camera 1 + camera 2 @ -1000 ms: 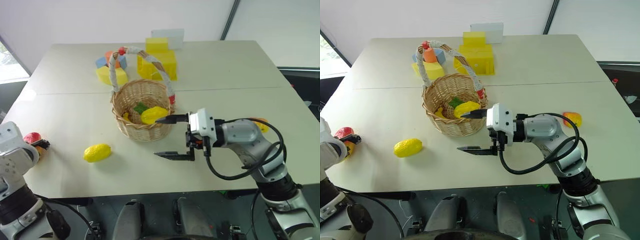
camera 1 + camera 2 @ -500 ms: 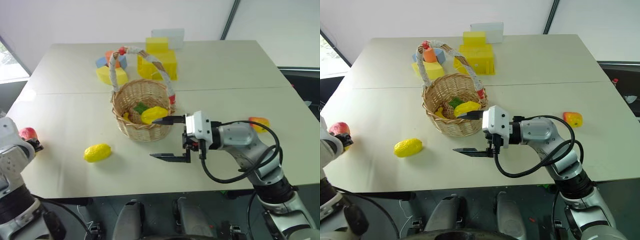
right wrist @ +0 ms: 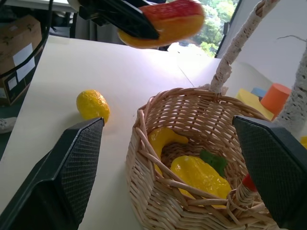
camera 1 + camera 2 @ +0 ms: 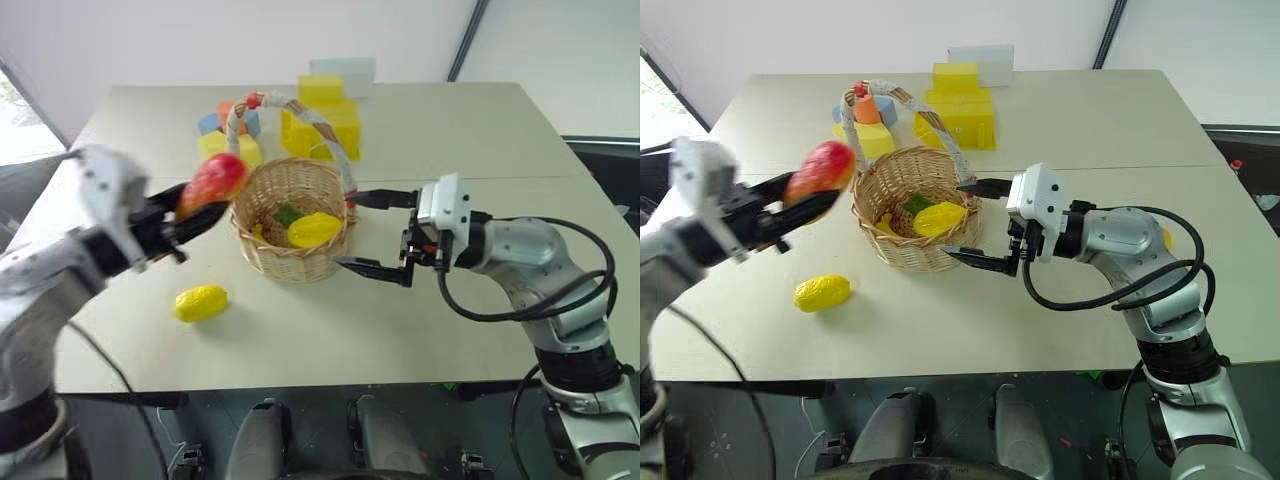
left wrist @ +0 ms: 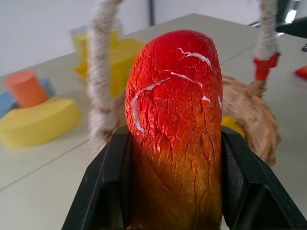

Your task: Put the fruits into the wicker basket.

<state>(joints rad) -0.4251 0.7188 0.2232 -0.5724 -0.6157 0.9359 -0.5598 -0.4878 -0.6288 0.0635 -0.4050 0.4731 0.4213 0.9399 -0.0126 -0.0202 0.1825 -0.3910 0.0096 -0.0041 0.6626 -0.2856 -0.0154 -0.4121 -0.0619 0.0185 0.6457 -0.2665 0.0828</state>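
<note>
Mango (image 4: 213, 180) in left gripper (image 4: 195, 215), beside basket (image 4: 292, 262) handle (image 4: 330, 140).

I can't read any text, label, brand, number or sign in these views. The cardboard box (image 3: 17, 45) at the edge of the right wrist view carries pale stickers, but whatever is printed on them is too small for me to read.
</note>
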